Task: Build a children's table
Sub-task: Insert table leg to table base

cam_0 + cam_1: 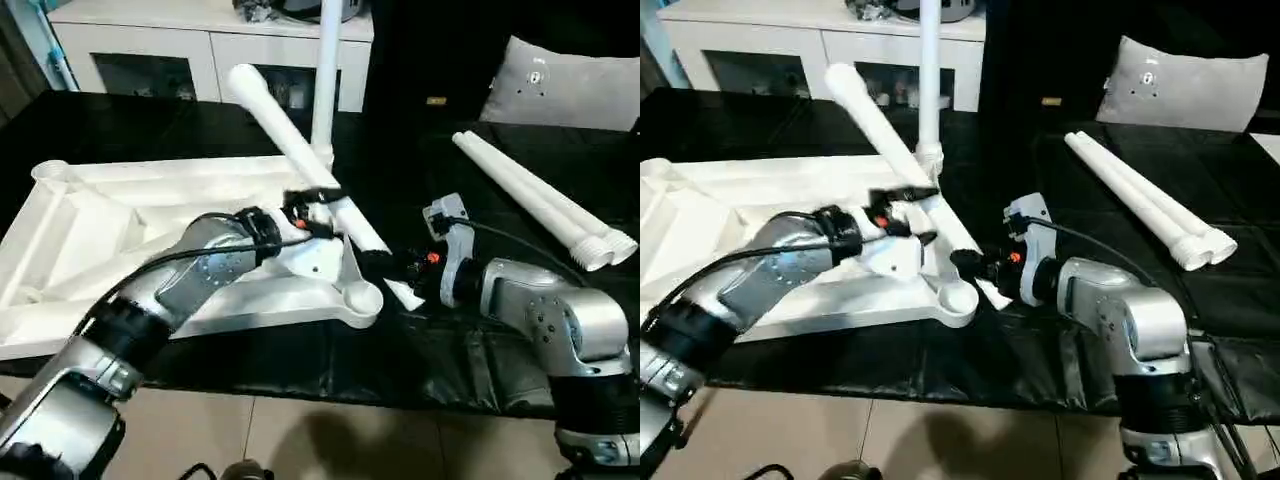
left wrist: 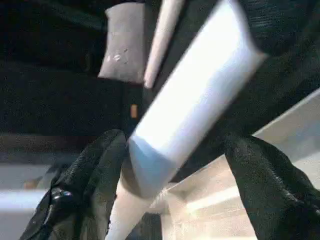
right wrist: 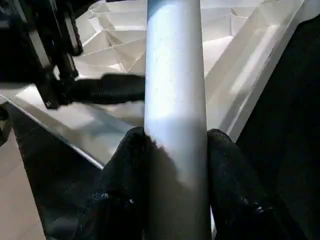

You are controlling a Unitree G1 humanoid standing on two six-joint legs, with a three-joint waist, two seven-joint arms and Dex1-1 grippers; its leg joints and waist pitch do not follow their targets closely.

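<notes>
left eye view: the table top (image 1: 120,230) lies ribbed side up on the black surface, one leg (image 1: 324,80) already upright in its far corner. the slanted leg (image 1: 290,140) runs from far-left down to near-right, its lower end beside the near corner socket (image 1: 360,298). the right gripper (image 1: 385,265) is closed on that lower end; the left gripper (image 1: 310,205) is higher on the shaft

right eye view: two spare legs (image 1: 1140,195) lie side by side on the right

left wrist view: the fingers (image 2: 100,165) stand wide, one touching the leg

right wrist view: both fingers (image 3: 132,165) press the tube, so i judge the right arm must hand it over to the left gripper
</notes>
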